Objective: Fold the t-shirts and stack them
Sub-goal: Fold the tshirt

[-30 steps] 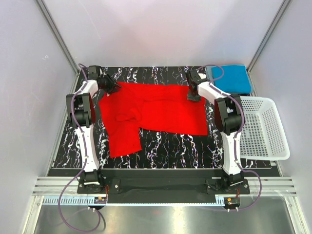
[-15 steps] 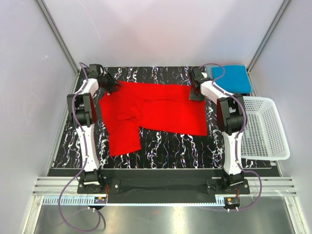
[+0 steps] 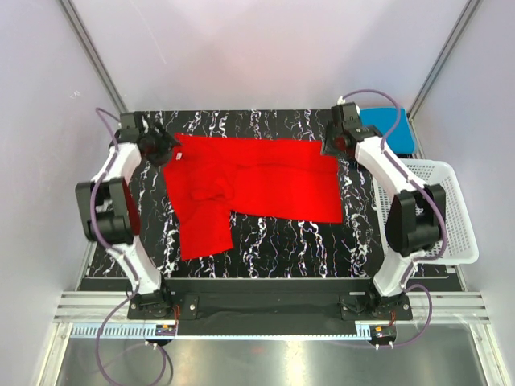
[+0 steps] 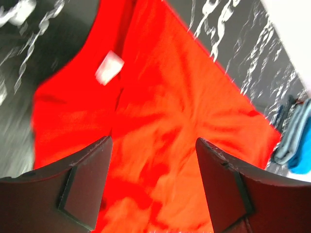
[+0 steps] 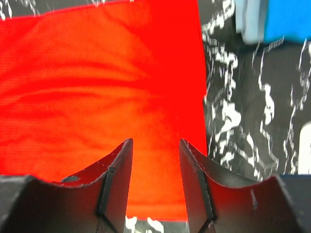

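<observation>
The left claw (image 4: 153,145) stands spread wide with nothing between its fingers. It hovers over the red t-shirt's (image 3: 257,181) far-left corner, above the collar end. The right claw (image 5: 155,145) is parted more narrowly and also pinches nothing, since bare cloth shows through its gap. It hangs over the red t-shirt's far-right corner, just inside the side edge.

The red t-shirt lies spread across the middle of the worktop (image 3: 273,241), collar to the left. One flap reaches toward the near edge on its left side, and wrinkles are bunched left of centre.

It looks light, limp and thin, so it will probably sag and crease wherever it is unsupported. The sensible hold is likely a shallow pinch at two corners or along one edge, lifting both together so the fold lands even.

The left wrist view shows a white neck label (image 4: 109,67) plainly, which the overhead view barely resolves. The right wrist view shows how straight the red t-shirt's right edge lies. It also shows a paler layer, probably the grey-blue t-shirt (image 5: 250,22), beside the blue t-shirt (image 3: 398,133) beyond the red t-shirt's far-right corner. From overhead the arm hides part of that pile. Only the overhead view takes in most of the basket (image 3: 459,241), right of the red t-shirt.
</observation>
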Controlling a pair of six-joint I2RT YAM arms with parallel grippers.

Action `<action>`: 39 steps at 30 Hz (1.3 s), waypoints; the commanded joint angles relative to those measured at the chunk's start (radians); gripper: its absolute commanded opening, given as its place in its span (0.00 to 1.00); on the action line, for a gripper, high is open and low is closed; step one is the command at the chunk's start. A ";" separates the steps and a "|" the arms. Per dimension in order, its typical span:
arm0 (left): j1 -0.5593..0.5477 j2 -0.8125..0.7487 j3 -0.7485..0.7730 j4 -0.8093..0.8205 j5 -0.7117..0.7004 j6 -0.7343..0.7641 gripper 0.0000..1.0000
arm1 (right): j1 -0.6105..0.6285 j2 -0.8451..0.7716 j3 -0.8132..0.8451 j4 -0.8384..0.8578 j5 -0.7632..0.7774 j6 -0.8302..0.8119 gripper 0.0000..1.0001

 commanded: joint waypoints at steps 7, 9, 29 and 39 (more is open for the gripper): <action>-0.096 -0.520 -0.545 -0.135 -0.301 -0.039 0.71 | 0.047 -0.221 -0.237 0.045 -0.137 0.102 0.51; -0.099 -0.593 -0.628 -0.143 -0.294 -0.109 0.71 | 0.054 -0.251 -0.291 0.059 -0.151 0.111 0.51; -0.293 -1.066 -0.901 -0.611 -0.527 -0.686 0.57 | 0.073 -0.311 -0.400 0.117 -0.208 0.125 0.51; -0.361 -0.975 -1.004 -0.496 -0.524 -0.765 0.53 | 0.073 -0.294 -0.411 0.125 -0.201 0.139 0.51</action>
